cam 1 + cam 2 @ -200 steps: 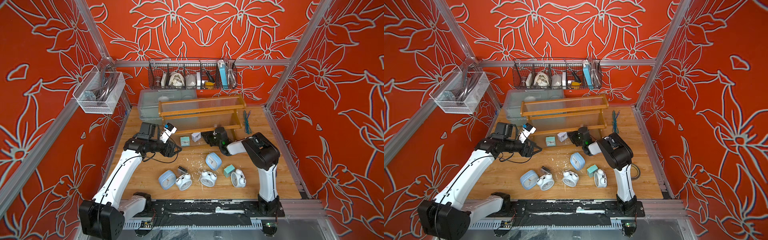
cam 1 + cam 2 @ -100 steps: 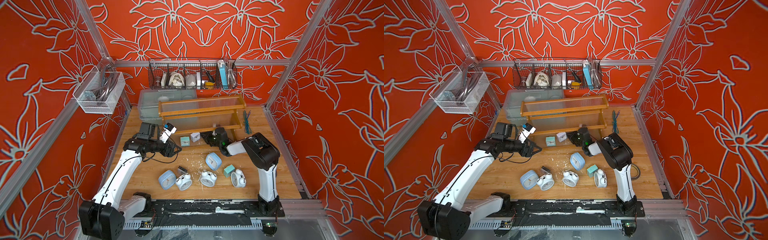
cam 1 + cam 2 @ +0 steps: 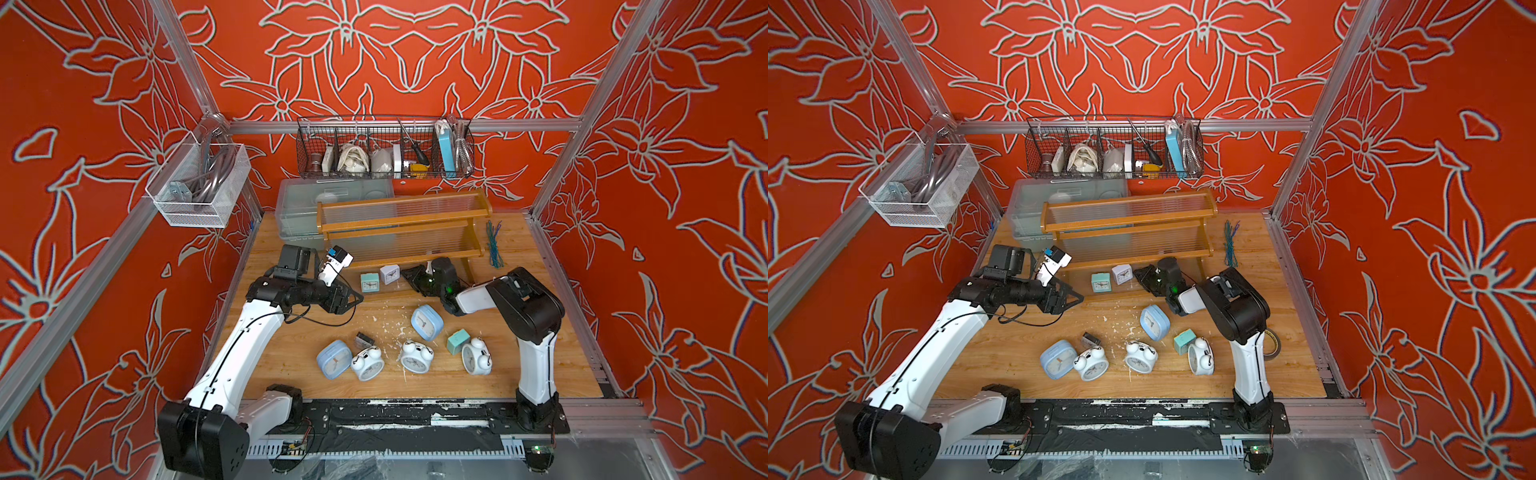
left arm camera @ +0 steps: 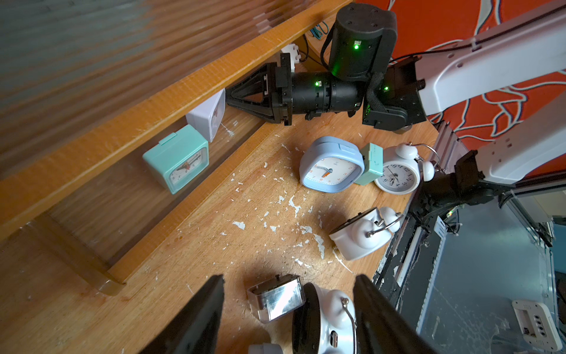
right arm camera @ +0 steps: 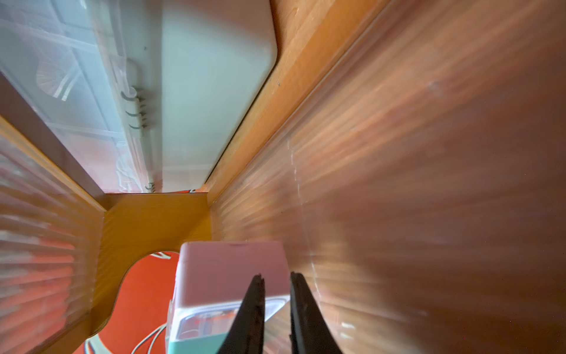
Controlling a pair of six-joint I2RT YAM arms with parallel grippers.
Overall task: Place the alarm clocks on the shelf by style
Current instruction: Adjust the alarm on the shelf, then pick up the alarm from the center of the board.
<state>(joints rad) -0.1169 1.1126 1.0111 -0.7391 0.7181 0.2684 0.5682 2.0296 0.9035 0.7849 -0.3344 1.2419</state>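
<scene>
The shelf (image 3: 401, 226) (image 3: 1125, 232) stands at the back. On its lowest tier sit a teal cube clock (image 3: 369, 282) (image 4: 179, 159) and a whitish-lilac cube clock (image 3: 390, 274) (image 5: 232, 272). My right gripper (image 3: 409, 276) (image 5: 277, 275) is slightly open and holds nothing, its tips right beside the whitish clock. My left gripper (image 3: 353, 297) (image 4: 289, 279) hangs open and empty above the table. On the table in front lie a dark cube clock (image 3: 365, 340) (image 4: 275, 297), two light-blue clocks (image 3: 427, 322) (image 3: 333, 359), a teal cube (image 3: 458, 341) and three white twin-bell clocks (image 3: 368, 363) (image 3: 415, 356) (image 3: 476, 356).
A grey translucent bin (image 3: 299, 208) stands behind the shelf on the left. A black wire basket (image 3: 384, 151) and a clear basket (image 3: 199, 187) hang on the walls. A bundle of blue-green ties (image 3: 494, 245) lies right of the shelf. White flakes litter the wood.
My right gripper has shifted slightly by the whitish clock on the lowest tier. The left arm and the clocks on the table have stayed where they were.
</scene>
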